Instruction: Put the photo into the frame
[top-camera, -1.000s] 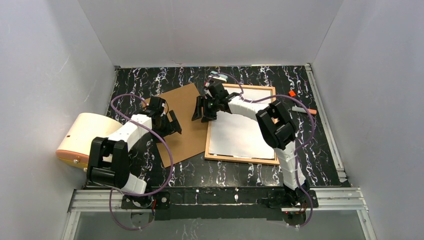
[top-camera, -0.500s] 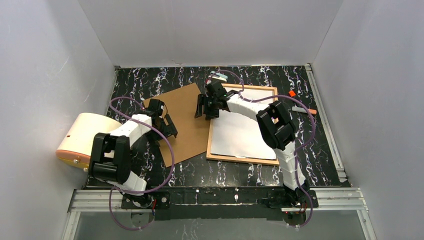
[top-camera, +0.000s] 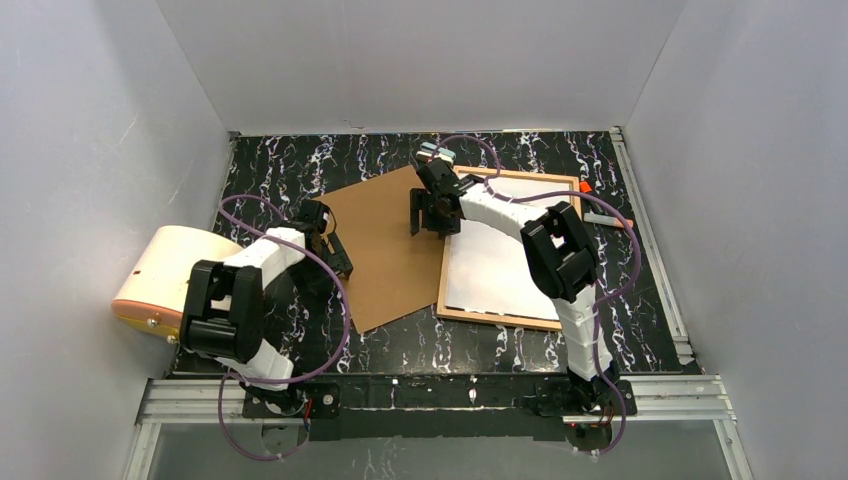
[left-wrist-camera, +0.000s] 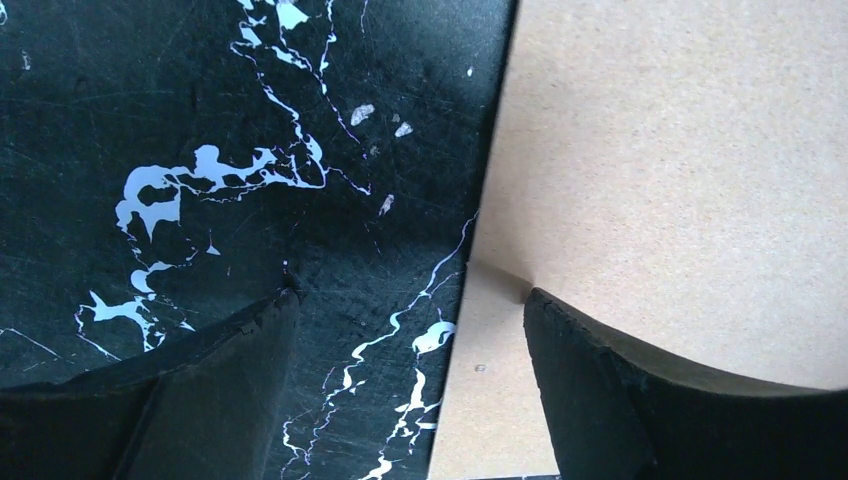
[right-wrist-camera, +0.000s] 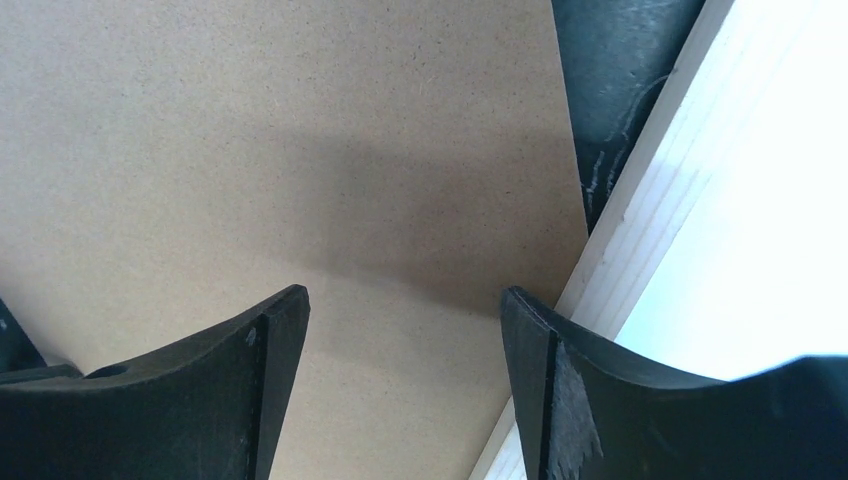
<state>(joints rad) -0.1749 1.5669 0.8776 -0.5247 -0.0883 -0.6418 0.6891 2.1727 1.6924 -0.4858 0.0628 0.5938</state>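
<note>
**Top external view.** The frame (top-camera: 495, 318) lies flat on the table (top-camera: 270, 165). A white sheet, apparently the photo (top-camera: 490, 275) face down, lies inside it. The backing board (top-camera: 390, 250) lies just left of the frame, its edge touching or nearly so. Within the last second both have slid rightward. The right gripper (top-camera: 433, 215) hangs over the board just left of the frame's left edge, and the left gripper (top-camera: 338, 255) sits left of the frame, at the board's outer edge.

**Left wrist view.** The left gripper (left-wrist-camera: 410, 400) gapes wide, straddling the board's (left-wrist-camera: 680, 150) edge and gripping nothing.

**Right wrist view.** The right gripper (right-wrist-camera: 400, 390) has just spread wider, empty, above the board (right-wrist-camera: 250, 130) beside the frame's pale border (right-wrist-camera: 640, 220). The board probably goes on next.
</note>
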